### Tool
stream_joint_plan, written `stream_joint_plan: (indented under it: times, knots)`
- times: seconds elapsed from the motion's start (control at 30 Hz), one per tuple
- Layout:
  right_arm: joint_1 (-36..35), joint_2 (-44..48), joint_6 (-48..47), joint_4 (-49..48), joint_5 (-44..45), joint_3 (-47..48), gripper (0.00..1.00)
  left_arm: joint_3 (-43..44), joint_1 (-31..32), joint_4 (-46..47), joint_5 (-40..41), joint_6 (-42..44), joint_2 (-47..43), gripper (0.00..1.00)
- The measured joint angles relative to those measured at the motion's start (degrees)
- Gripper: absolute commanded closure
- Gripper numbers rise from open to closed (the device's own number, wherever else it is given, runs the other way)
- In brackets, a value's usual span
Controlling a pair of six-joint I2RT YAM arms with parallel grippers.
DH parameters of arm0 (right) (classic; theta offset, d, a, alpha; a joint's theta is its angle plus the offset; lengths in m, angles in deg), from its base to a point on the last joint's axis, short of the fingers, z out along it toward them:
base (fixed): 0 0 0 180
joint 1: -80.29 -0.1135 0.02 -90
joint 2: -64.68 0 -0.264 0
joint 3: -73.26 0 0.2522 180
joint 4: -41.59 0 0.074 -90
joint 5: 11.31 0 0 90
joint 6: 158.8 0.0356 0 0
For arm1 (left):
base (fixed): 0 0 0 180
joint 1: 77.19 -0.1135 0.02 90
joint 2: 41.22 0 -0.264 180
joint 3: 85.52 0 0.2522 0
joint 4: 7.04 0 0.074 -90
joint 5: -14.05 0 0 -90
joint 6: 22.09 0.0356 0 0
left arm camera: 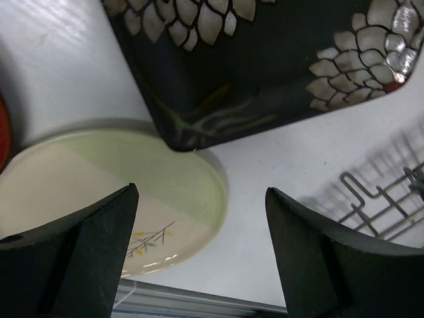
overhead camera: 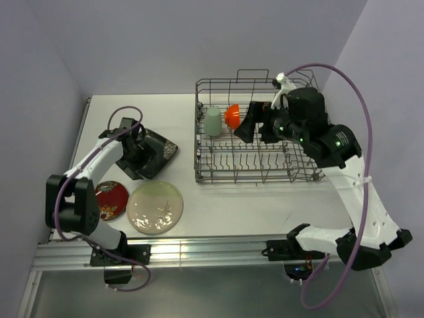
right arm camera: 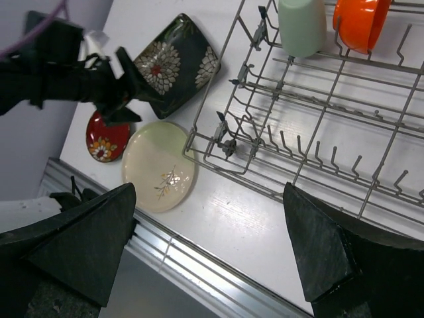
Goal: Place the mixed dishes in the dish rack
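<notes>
The rack [overhead camera: 258, 165] is lying long side left to right, the green cup [overhead camera: 212, 122] and orange bowl [overhead camera: 232, 116] sitting side by side at its far left; the black plate [overhead camera: 158, 149], red plate [overhead camera: 111, 199] and cream plate [overhead camera: 154, 207] are lying flat beside it; the left gripper [left arm camera: 199, 192] is hovering at the black plate's near corner, fingers apart; the right gripper [right arm camera: 209, 189] is hanging over the rack, fingers spread wide.

dish rack [overhead camera: 265, 162]: metal wire | black plate [left arm camera: 278, 59]: glossy glaze | table [left arm camera: 278, 172]: smooth
</notes>
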Motion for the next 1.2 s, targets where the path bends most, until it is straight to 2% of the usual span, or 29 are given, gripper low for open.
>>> stream_joint_plan:
  times: [0.2,0.5,0.9,1.03,1.2]
  knots:
    - [0.0,5.2,0.7,2.6,0.3,-1.0,0.00,0.9,0.0,3.2,-0.7,-0.9,7.5,0.22]
    - [0.0,10.3,0.5,6.3,3.2,-3.1,0.00,0.7,-3.9,6.2,-0.8,-0.8,8.3,0.26]
    - [0.0,10.3,-0.9,7.5,4.1,-3.0,0.00,-3.4,-7.1,11.1,-0.9,-0.3,9.7,0.32]
    - [0.0,10.3,-1.1,7.7,4.9,-3.0,0.00,-4.0,-8.7,13.7,-1.5,0.7,11.7,0.40]
    - [0.0,10.3,-1.2,7.8,5.8,-3.0,0.00,-4.1,-11.2,15.6,-3.1,1.9,12.8,0.45]
